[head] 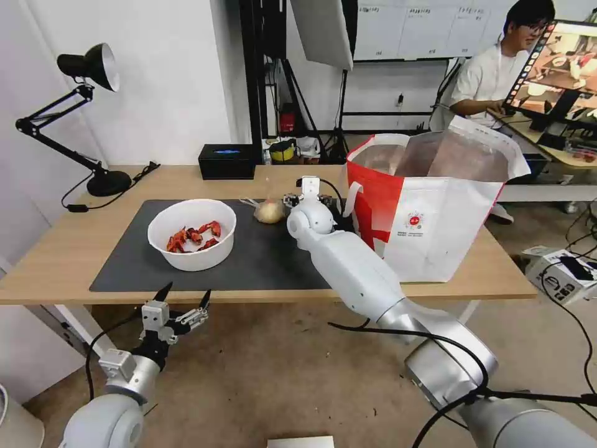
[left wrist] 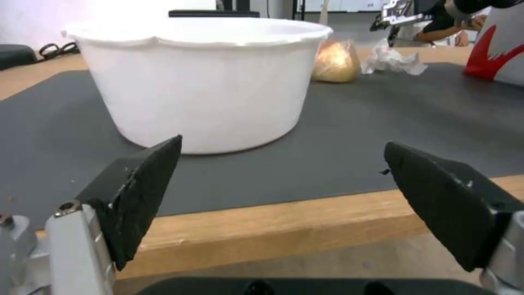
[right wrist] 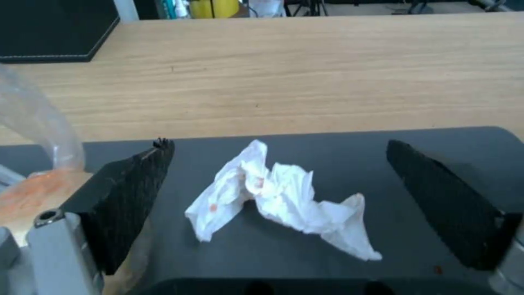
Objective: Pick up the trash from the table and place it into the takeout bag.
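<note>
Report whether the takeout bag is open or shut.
Open. The takeout bag stands upright on the table, its mouth spread wide so the silver lining shows inside. What lies at its bottom cannot be told.

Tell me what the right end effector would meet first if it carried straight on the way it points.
Most likely the crumpled white tissue on the grey mat: it lies between the open fingers of the right end effector, though depth is uncertain.

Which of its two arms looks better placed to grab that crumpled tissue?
The right. The right gripper hangs open just above the crumpled tissue, fingers on either side of it. The left gripper sits open off the table's near edge, in front of the white bowl.
</note>
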`<state>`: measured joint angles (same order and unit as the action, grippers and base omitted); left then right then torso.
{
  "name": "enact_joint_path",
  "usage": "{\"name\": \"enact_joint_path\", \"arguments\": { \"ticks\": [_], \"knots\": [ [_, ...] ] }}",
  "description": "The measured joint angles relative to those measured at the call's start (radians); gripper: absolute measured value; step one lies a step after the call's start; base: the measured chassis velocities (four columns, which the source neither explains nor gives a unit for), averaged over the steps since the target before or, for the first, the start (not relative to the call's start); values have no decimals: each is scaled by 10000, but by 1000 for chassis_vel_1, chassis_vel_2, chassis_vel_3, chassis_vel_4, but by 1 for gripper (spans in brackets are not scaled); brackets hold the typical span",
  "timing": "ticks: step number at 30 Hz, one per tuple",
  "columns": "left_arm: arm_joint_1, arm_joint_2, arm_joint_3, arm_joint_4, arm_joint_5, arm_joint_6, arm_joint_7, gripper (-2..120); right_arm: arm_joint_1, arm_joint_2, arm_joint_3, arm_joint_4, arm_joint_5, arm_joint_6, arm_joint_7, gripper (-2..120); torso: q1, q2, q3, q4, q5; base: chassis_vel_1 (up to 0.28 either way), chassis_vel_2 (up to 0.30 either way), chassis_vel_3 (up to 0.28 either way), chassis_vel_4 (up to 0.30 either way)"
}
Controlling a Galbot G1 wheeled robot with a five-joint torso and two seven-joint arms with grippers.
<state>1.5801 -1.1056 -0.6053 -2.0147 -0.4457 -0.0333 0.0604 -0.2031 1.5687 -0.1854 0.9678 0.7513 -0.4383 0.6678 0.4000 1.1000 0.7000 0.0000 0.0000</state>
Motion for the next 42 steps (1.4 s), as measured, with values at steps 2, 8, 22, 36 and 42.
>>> {"name": "enact_joint_path", "arguments": {
  "ticks": [2, 8, 22, 36, 42],
  "knots": [
    [9, -6, -6, -46, -48, -6, 12, 100, 26, -4, 3, -53, -11, -2, -43, 100, 0, 0, 0, 0, 0, 0, 0, 0, 0],
    [64, -19, -83, -240, -110, -14, 25, 100, 104, 6, 61, -389, -95, -29, -310, 100, 0, 0, 0, -1, 0, 0, 0, 0, 0],
    [137, -40, -153, -281, -111, -22, 29, 100, 211, 7, 124, -853, -107, -394, -784, 100, 0, 0, 0, 0, 0, 0, 0, 0, 0],
    [139, -38, -133, -385, -136, -32, 30, 100, 345, 0, 53, -1145, -162, -542, -1078, 100, 0, 0, 0, 0, 0, 0, 0, 0, 0],
    [139, -83, -115, -377, -135, -32, 30, 100, 338, 0, 45, -1179, -247, -625, -1156, 100, 0, 0, 0, 0, 0, 0, 0, 0, 0]
  ]
}}
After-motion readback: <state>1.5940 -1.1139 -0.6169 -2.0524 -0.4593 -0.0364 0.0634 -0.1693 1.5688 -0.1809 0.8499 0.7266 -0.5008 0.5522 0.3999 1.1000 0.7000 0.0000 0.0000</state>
